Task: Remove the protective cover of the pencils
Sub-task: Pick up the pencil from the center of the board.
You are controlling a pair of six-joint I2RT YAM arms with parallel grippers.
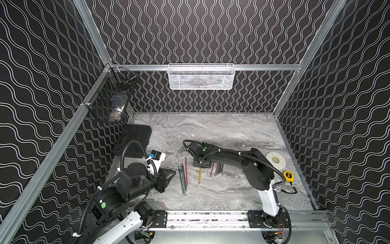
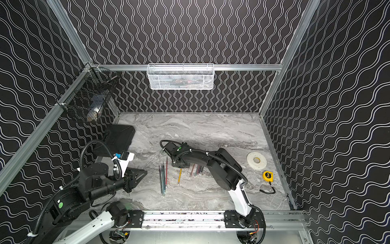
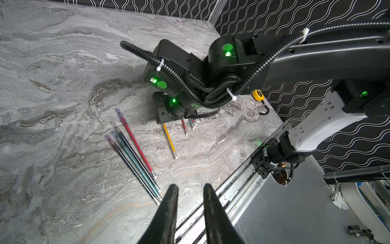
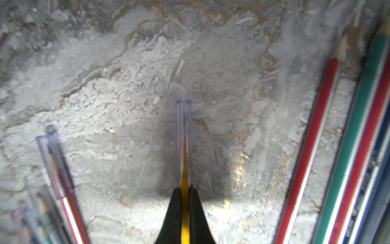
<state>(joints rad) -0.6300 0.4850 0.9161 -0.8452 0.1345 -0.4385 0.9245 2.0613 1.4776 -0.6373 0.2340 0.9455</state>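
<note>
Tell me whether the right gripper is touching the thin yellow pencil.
Touching. The right wrist view shows the right gripper closed on the thin yellow pencil, no gap either side.

The yellow pencil (image 1: 199,176) is lying flat, pointing away from the arm bases, and is wearing a clear plastic cover (image 4: 184,126) over its sharpened end. The right gripper (image 4: 185,189) is pinching its shaft just behind that cover. Just left of the yellow pencil, four covered pencils (image 1: 183,181) in purple, teal, a dark colour and red are lying close together, nearly parallel to it. Each is carrying a clear cover on its far end. Just right of the yellow pencil, a tighter bunch of pencils (image 1: 217,170) is lying side by side, and its red and teal ones are showing bare wooden points.
</note>
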